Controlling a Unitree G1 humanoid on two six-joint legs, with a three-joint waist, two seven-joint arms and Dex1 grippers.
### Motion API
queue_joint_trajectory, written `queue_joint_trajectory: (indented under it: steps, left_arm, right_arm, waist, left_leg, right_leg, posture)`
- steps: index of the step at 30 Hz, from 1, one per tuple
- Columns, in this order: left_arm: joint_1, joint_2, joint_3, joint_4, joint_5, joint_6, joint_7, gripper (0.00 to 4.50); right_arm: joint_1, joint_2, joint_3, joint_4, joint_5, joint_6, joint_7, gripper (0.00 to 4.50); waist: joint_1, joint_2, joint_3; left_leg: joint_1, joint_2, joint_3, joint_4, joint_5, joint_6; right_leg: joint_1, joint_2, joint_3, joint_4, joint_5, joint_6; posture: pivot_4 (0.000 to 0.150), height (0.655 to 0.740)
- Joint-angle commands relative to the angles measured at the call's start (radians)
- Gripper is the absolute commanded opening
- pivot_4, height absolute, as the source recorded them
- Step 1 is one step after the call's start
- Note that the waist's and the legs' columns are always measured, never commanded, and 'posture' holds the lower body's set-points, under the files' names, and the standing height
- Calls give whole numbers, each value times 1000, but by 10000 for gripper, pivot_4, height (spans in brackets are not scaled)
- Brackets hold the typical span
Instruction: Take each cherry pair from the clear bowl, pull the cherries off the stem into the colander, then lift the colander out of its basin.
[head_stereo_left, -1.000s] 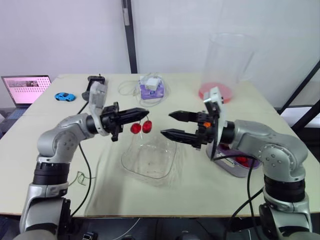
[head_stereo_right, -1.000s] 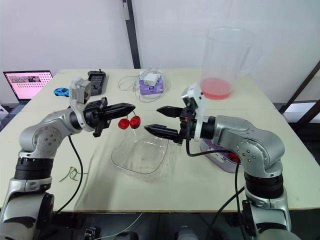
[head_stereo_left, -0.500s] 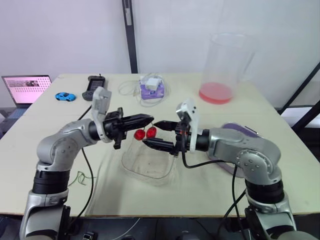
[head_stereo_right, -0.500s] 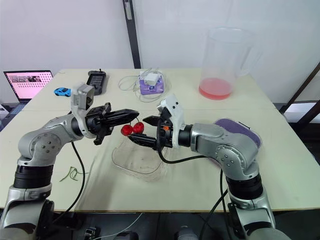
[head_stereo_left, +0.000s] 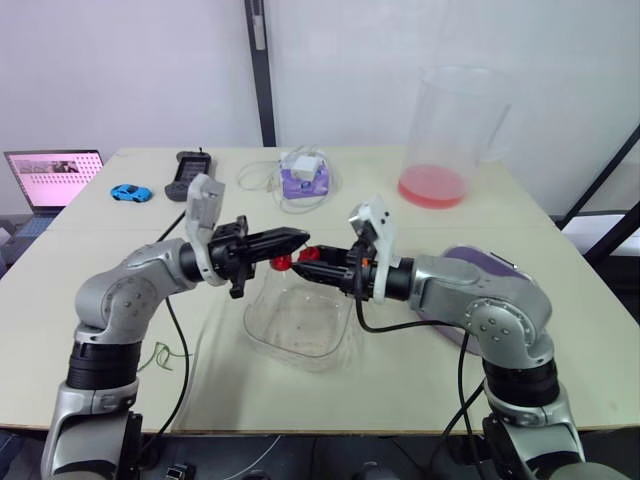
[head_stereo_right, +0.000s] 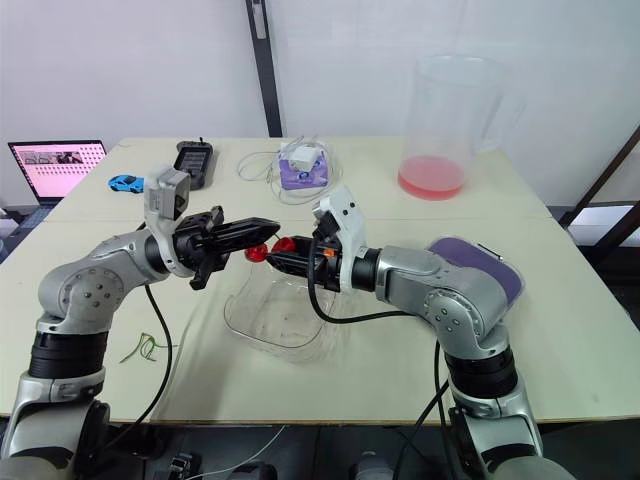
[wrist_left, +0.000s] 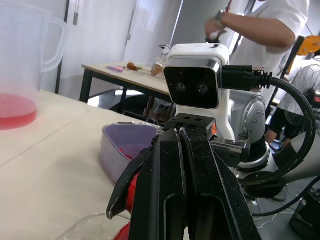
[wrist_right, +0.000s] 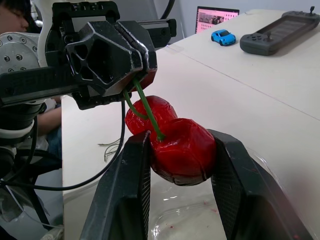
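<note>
Step in hand: stripping one cherry pair. The left gripper (head_stereo_left: 298, 238) is pinched tight on the green stem (wrist_right: 144, 106). The right gripper (head_stereo_left: 318, 268) is clamped on one cherry (wrist_right: 182, 150), its twin (wrist_right: 146, 114) loose beside it, both above the clear bowl (head_stereo_left: 262, 335).

Judgement: the pulled cherry belongs in the purple basin (head_stereo_left: 495, 268), three o'clock of the bowl, where the colander presumably sits.

Table (head_stereo_left: 400, 385) pale and matte. Laptop (head_stereo_left: 52, 178) at ten o'clock, toy car (head_stereo_left: 129, 192), controller (head_stereo_left: 187, 172), pitcher (head_stereo_left: 450, 135) at one. A person (wrist_left: 260, 25) stands at a far bench.
</note>
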Motion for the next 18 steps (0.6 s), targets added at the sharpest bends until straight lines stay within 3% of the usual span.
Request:
queue_joint_trajectory:
  steps: [1,13,18]
  left_arm:
    - [-10,-1,19,-22,-16,-14,4,0]
    - [-14,-5,24,-16,-15,-23,10,0]
    - [-13,-10,24,-13,-15,-28,12,0]
  right_arm:
    - [-9,3,-8,-21,9,-14,0,16997]
    - [61,-34,6,-7,16,46,15,16997]
    - [54,-70,-64,-16,70,97,28,16997]
  waist:
    - [0,0,0]
    - [0,0,0]
    - [1,0,0]
  left_leg:
    - [0,0,0,0,0,0]
    - [0,0,0,0,0,0]
    - [0,0,0,0,0,0]
  right_leg:
    - [0,0,0,0,0,0]
    - [0,0,0,0,0,0]
    - [0,0,0,0,0,0]
  posture:
    - [1500,7332]
    - [1500,7332]
    - [1500,7332]
